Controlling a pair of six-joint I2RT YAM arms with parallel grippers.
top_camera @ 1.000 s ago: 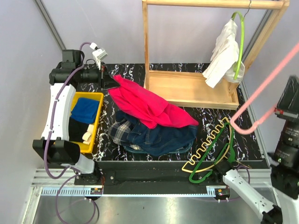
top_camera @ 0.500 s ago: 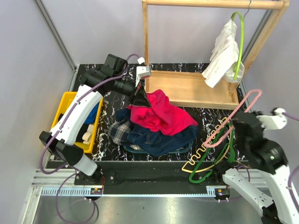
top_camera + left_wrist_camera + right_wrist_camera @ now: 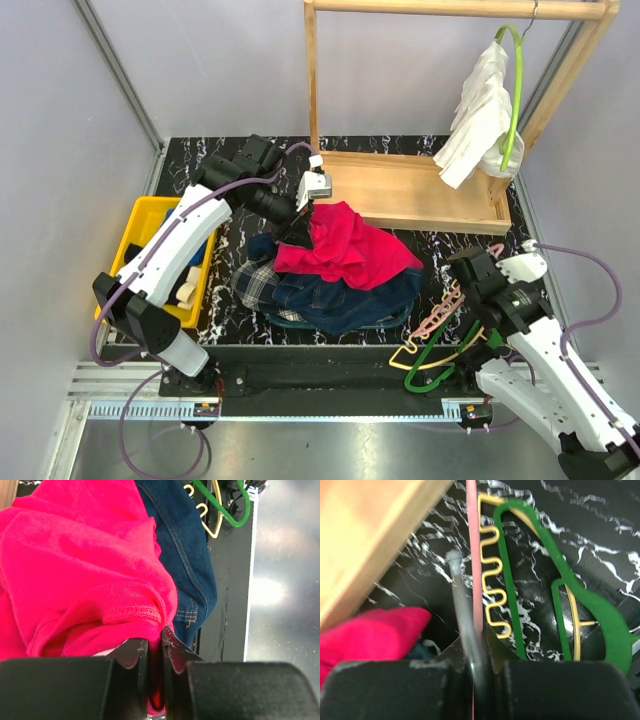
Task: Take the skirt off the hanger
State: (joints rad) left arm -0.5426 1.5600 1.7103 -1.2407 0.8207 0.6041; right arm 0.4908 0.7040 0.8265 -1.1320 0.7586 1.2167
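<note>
Tartan skirt point(image 3: 256, 277) lies under red garment point(image 3: 345, 243), hanger point(image 3: 575, 635) apart.

Marble tbl point(image 3: 450, 250) w/ clothes pile point(image 3: 340, 295), hangers point(image 3: 445, 347)

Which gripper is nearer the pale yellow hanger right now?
Right. The right gripper, clamped on the pink hanger, sits right by the pale yellow hanger; the left gripper is far off to its left, pinching the red garment.

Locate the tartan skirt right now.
Top view, centre-left of the table: the skirt peeks out beneath the denim garment and red garment, just right of the yellow bin.
</note>
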